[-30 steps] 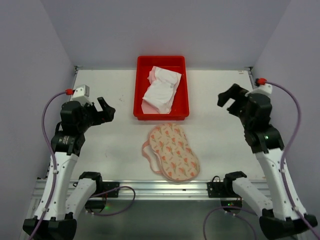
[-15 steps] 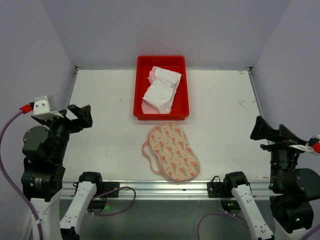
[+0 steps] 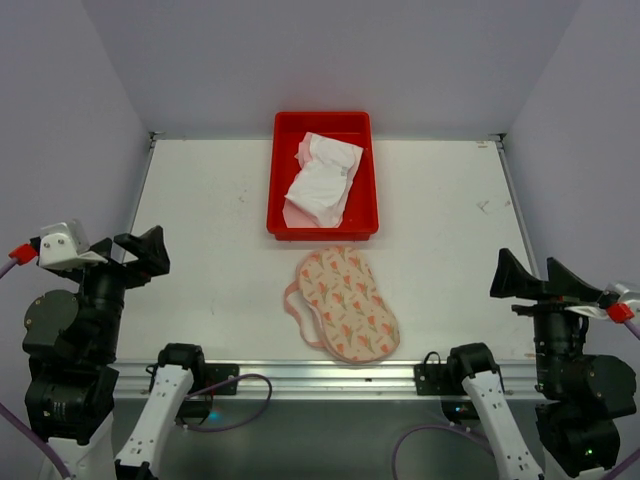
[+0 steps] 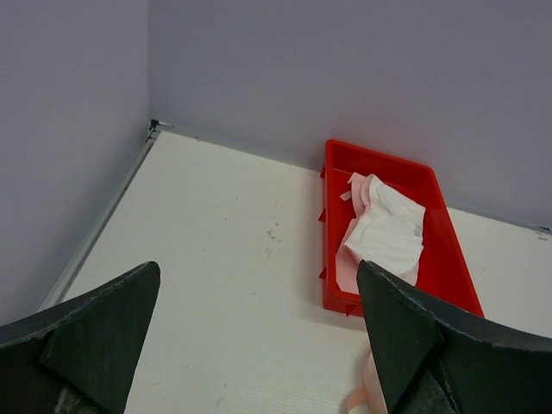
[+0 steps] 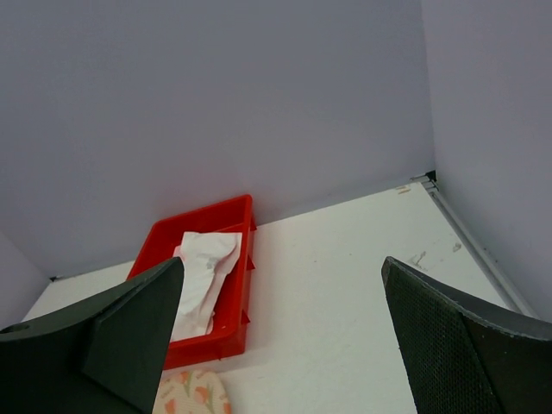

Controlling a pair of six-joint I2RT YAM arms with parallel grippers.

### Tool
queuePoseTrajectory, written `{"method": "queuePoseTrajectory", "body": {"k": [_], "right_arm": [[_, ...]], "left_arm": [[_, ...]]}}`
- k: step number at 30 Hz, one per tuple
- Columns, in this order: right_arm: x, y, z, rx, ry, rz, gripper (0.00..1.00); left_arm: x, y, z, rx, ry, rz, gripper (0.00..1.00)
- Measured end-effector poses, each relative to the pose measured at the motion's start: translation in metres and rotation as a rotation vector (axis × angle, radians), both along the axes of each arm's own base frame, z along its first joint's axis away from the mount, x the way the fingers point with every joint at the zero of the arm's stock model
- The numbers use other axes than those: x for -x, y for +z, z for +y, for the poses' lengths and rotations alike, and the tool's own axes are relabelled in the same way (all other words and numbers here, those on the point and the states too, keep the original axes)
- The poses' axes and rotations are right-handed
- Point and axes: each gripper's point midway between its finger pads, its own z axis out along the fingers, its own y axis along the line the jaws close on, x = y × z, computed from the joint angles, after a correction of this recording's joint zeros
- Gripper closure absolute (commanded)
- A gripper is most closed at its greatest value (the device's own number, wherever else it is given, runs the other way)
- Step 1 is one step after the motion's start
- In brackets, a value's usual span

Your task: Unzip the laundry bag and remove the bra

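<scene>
The laundry bag (image 3: 345, 305), peanut-shaped with orange print, lies flat near the table's front edge. It looks flat and closed. Its edge shows in the left wrist view (image 4: 369, 390) and the right wrist view (image 5: 194, 392). The bra (image 3: 322, 180), pale pink and white, lies crumpled in the red tray (image 3: 322, 117); it also shows in the left wrist view (image 4: 384, 233) and the right wrist view (image 5: 203, 267). My left gripper (image 3: 140, 252) is open and empty at the table's left side. My right gripper (image 3: 528, 275) is open and empty at the right side. Both are far from the bag.
The red tray (image 4: 371, 153) stands at the back centre against the wall, just behind the bag; it also shows in the right wrist view (image 5: 207, 211). Grey walls close the table on three sides. A metal rail runs along the near edge.
Both arms have drawn back from over the table to its near left and right sides, jaws still open. The bag, the bra and the tray have not moved.
</scene>
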Motion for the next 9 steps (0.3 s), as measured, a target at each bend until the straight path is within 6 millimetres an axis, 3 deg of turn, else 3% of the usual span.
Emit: {"method": "queuePoseTrajectory", "body": {"k": [9], "right_arm": [[0.0026, 0.0005, 0.0040, 0.004, 0.026, -0.010, 0.01]], "left_arm": [[0.0045, -0.0008, 0.0020, 0.002, 0.010, -0.008, 0.00]]}}
